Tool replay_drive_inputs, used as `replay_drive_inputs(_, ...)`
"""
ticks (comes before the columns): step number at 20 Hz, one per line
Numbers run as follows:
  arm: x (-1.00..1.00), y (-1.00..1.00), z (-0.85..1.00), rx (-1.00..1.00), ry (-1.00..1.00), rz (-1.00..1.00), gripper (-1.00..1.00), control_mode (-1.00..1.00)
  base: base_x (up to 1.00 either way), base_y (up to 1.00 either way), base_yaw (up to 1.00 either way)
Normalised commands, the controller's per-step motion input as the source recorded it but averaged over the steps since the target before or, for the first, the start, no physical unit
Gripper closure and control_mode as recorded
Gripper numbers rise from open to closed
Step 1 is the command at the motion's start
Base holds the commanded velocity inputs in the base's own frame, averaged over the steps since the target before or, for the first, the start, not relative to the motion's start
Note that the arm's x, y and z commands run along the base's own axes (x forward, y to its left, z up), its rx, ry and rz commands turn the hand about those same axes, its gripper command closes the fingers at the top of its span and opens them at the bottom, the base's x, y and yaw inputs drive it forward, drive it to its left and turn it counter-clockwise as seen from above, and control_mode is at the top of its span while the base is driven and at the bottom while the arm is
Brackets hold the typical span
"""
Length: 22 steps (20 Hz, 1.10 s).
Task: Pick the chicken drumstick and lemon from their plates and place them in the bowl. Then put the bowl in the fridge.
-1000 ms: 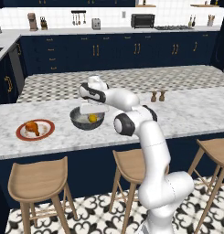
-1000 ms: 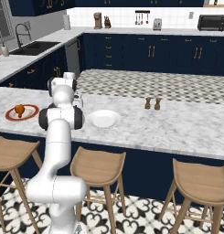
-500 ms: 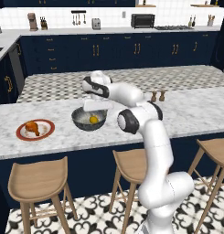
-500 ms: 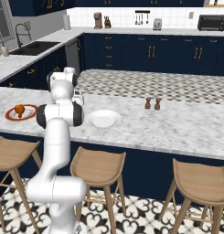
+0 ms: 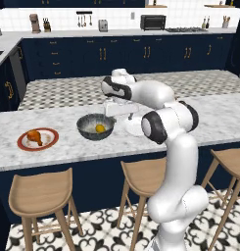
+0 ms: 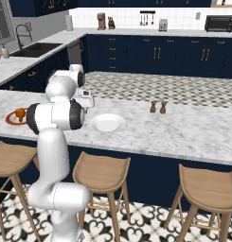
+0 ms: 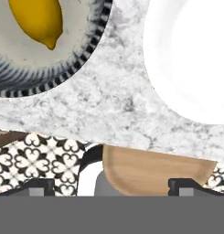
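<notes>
The yellow lemon (image 5: 100,128) lies inside the speckled dark-grey bowl (image 5: 87,128) on the marble island; in the hand view the lemon (image 7: 35,18) rests against the bowl's (image 7: 63,73) lighter inside. My gripper (image 5: 114,115) hangs just right of the bowl, between it and the plain white plate (image 5: 132,128), open and holding nothing. Both fingertips (image 7: 38,185) stand far apart over the counter's edge. The chicken drumstick (image 5: 34,137) lies on the red-rimmed plate (image 5: 49,142) at the left. From the right side, the drumstick (image 6: 20,113) and the white plate (image 6: 108,123) show on either side of my arm.
Wooden stools (image 5: 38,191) stand along the near side of the island, one right below the hand (image 7: 154,171). Salt and pepper shakers (image 6: 156,107) stand to the right of the white plate. Navy cabinets and a back counter line the far wall.
The hand has swung right, away from above the bowl toward the white plate. The lemon stays in the bowl.
</notes>
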Motion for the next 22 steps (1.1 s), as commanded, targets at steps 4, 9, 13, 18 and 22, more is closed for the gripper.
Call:
replay_drive_inputs(4,-1.0,-0.36,0.04,0.0,-0.54,-0.03,-1.0,-1.0,0.0,0.0,0.0)
replay_drive_inputs(9,-0.92,-0.2,0.31,0.09,-0.49,0.0,-1.0,-1.0,0.0,0.0,0.0)
replay_drive_inputs(13,-0.83,-0.52,0.69,0.16,-0.03,-0.07,-1.0,-1.0,0.0,0.0,0.0)
replay_drive_inputs(18,-0.86,-0.55,0.48,0.05,0.01,-0.07,-1.0,-1.0,0.0,0.0,0.0)
replay_drive_inputs(22,-0.97,-0.2,0.34,-0.01,0.0,-0.01,-1.0,-1.0,0.0,0.0,0.0)
